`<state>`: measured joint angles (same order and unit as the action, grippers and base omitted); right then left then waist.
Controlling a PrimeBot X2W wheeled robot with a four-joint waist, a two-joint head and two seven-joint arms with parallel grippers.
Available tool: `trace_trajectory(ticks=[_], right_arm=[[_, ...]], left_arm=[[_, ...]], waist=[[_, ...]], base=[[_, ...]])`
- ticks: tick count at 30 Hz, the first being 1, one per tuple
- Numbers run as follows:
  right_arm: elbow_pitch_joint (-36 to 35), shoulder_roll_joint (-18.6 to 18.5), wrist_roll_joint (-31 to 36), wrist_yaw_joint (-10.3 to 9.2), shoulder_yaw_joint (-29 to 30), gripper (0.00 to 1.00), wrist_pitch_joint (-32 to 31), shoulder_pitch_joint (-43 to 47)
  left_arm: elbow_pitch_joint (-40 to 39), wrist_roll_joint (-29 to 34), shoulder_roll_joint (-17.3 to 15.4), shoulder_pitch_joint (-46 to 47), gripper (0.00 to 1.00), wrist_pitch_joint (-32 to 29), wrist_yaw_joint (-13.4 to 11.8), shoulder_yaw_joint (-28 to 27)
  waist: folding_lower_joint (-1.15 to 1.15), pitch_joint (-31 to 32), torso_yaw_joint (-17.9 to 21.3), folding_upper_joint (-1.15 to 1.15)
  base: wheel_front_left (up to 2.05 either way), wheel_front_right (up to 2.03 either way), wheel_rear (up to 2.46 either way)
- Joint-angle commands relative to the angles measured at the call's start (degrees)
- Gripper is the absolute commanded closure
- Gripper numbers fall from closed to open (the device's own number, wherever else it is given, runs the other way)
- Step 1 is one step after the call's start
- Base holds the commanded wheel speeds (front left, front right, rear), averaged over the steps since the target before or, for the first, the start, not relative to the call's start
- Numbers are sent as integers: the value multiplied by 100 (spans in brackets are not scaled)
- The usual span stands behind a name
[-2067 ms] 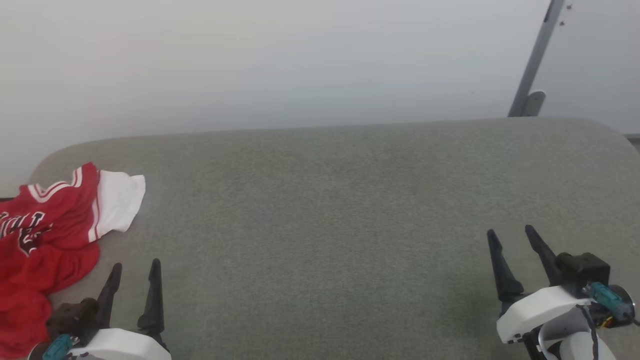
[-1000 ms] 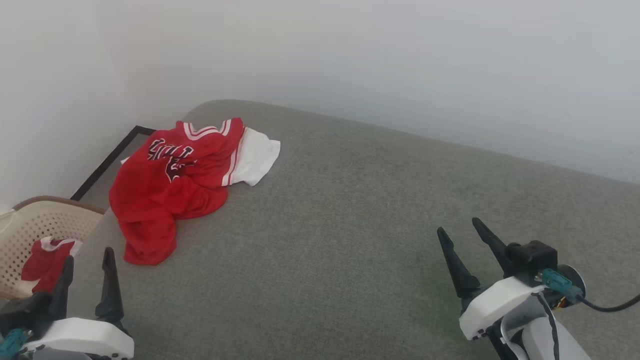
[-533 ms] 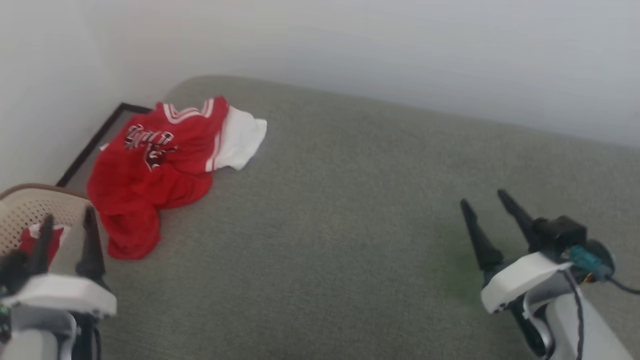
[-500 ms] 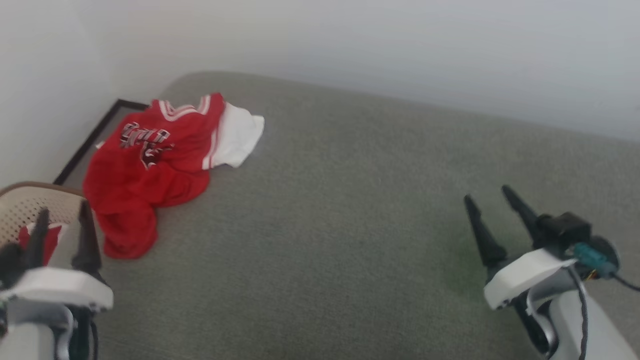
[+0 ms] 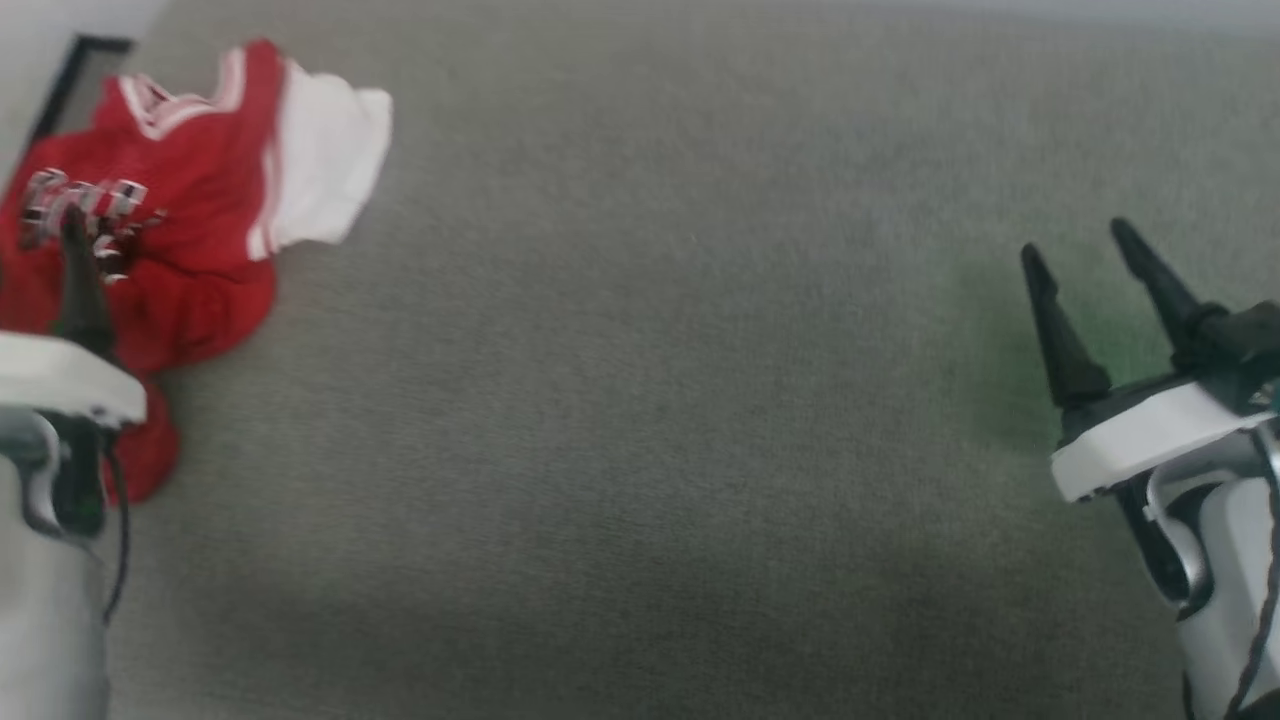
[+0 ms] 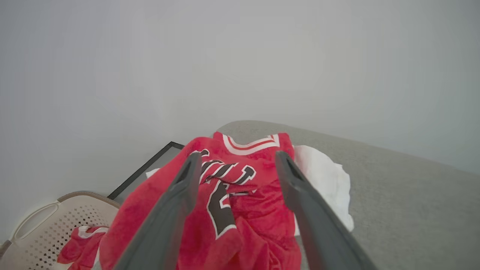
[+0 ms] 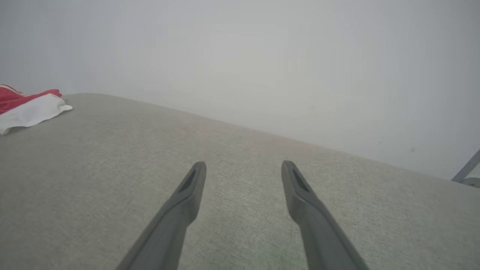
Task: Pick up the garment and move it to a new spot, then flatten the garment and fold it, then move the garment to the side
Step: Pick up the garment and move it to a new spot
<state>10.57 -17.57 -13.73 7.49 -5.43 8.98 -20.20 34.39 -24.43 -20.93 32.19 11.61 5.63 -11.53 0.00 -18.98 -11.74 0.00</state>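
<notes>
Since earlier, the left gripper has been brought, open, over the garment. Pickup is begun, and lowering and closing are needed next. The right gripper is held open.

Garment red, white sleeve, striped neckline; surface grey-green.
</notes>
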Motion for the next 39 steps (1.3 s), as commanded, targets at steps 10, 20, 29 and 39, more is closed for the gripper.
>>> trace_trajectory(ticks=[10,20,29,39], right_arm=[[-648,-215,96,0,137,0,-264,-136],[-1385,-441,143,0,288,0,-705,-89],[-1600,-415,164,0,397,0,-861,-17],[-1343,-297,192,0,390,0,-664,66]], left_arm=[[2045,-17,-353,1518,0,-796,-124,202],[3707,-199,-358,2331,0,-2273,-435,253],[3923,-210,-314,2518,100,-2406,-389,362],[3531,47,-801,3029,100,-1199,-195,585]], waist=[[0,-927,338,0],[0,-1304,378,0],[0,-1271,341,0],[0,-826,240,0]], base=[[0,0,0],[0,0,0],[0,0,0],[0,0,0]])
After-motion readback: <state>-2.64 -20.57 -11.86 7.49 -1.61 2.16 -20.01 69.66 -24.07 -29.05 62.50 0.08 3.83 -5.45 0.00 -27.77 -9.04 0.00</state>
